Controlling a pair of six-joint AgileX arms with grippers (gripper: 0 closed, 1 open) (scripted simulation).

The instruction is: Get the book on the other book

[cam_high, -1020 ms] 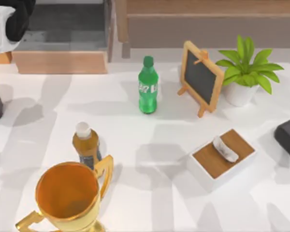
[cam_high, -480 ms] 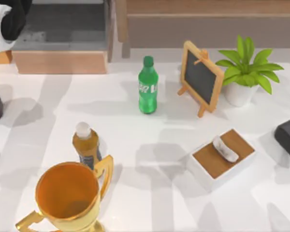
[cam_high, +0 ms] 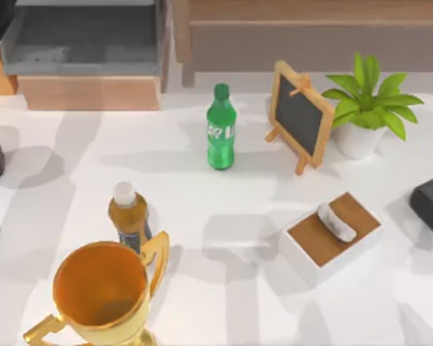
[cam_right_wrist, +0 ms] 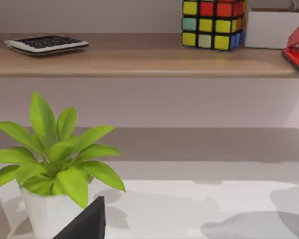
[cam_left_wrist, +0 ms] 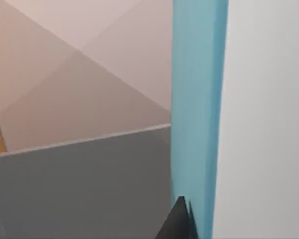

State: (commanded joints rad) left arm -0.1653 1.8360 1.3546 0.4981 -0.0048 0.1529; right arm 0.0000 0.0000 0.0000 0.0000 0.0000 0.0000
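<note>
Still partly in the far-left corner, left arm; green bottle [cam_high: 221,128] stands unmoved.

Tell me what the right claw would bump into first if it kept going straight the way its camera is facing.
Probably the potted plant, which stands nearest in the right wrist view. If the claw passes beside it, the wooden shelf holding the calculator and colour cube comes next. Depth is hard to judge.
</note>
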